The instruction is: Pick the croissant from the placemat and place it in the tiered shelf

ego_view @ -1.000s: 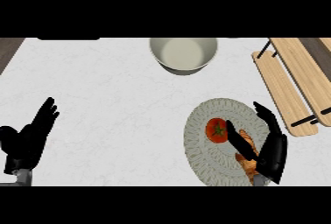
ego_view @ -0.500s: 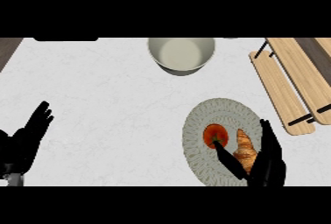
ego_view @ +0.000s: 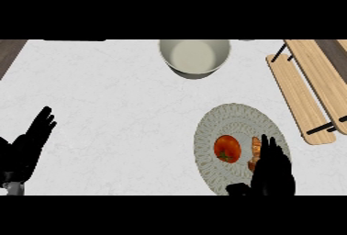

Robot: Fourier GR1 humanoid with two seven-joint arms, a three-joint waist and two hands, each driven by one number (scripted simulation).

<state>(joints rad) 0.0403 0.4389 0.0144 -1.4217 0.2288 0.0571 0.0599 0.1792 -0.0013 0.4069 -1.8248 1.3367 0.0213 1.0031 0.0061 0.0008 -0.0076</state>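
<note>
A golden-brown croissant (ego_view: 255, 149) lies on a round grey woven placemat (ego_view: 234, 119) at the lower right, next to a red tomato (ego_view: 227, 148). My right hand (ego_view: 273, 172) hovers over the croissant's right side with straight fingers pointing up the view, open and hiding part of the pastry. The wooden tiered shelf (ego_view: 305, 89) stands at the right edge, its light planks on black supports. Low at the left edge, my left hand (ego_view: 28, 147) rests open with fingers up.
A pale round bowl (ego_view: 195, 57) sits at the top centre of the white marbled counter (ego_view: 115, 105). Dark wood shows at the counter's top left corner.
My right hand has drawn back toward the lower edge, uncovering the tomato but hiding more of the croissant. The left hand has barely moved at the left edge.
</note>
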